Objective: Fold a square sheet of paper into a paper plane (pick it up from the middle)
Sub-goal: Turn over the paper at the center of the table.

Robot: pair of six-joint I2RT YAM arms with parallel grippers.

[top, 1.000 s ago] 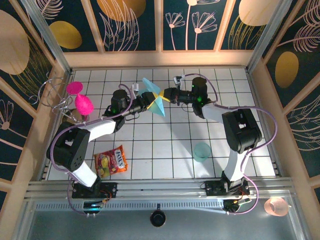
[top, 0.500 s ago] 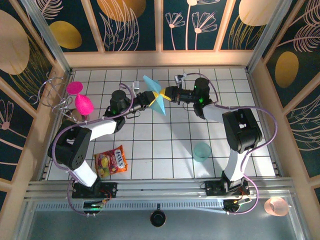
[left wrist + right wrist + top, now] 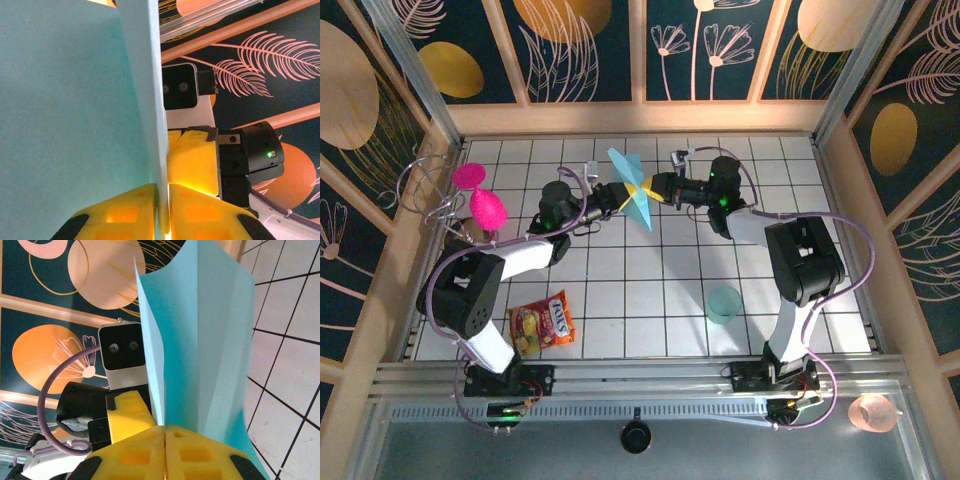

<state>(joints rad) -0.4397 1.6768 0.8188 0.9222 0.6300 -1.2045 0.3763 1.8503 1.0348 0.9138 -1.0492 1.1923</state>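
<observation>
The square sheet of paper, light blue, folded and creased, hangs in the air over the far middle of the tiled table, standing on edge. My left gripper reaches it from the left and my right gripper from the right, their tips almost meeting at the fold. In the left wrist view the paper covers the left half, and my left gripper is shut on its edge. From the right wrist, the creased paper rises out of my right gripper, which is shut on its lower edge.
A translucent teal cup stands on the tiles at the near right. A snack bag lies at the near left. Pink objects and a wire rack sit by the left wall. Wooden walls enclose the table.
My left gripper has closed onto the paper. The paper has shifted slightly right and stands more upright. The right arm has hardly moved.
</observation>
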